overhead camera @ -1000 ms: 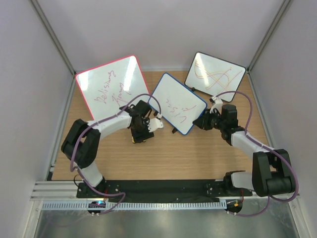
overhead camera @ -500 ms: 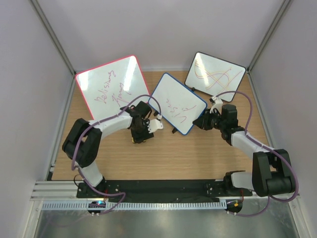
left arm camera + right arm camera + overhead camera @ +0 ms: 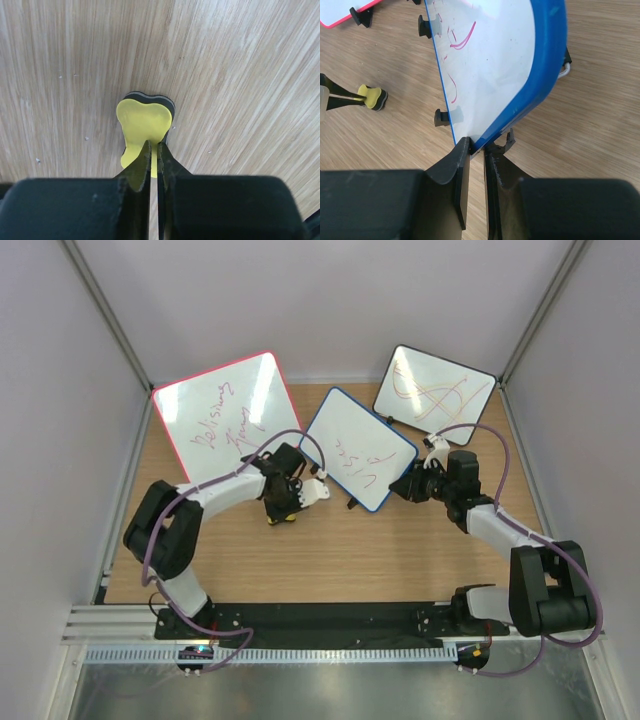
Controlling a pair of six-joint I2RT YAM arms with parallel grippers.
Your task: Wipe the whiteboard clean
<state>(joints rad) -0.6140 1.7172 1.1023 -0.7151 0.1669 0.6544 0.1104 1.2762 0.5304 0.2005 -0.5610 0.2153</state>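
A robotics lab test cell; plain pale panels [image 3: 330,300] close in the top and sides of the frame, with metal frame posts [image 3: 105,310] at the corners; a wood-grain table [image 3: 330,550] fills the centre; the left arm [image 3: 215,492] and right arm [image 3: 500,528] are bolted to a black base plate [image 3: 330,618] near the bottom, a slotted cable duct [image 3: 330,654] beneath it.

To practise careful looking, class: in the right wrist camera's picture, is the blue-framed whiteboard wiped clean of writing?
No: red pen strokes show on the white face of the whiteboard.
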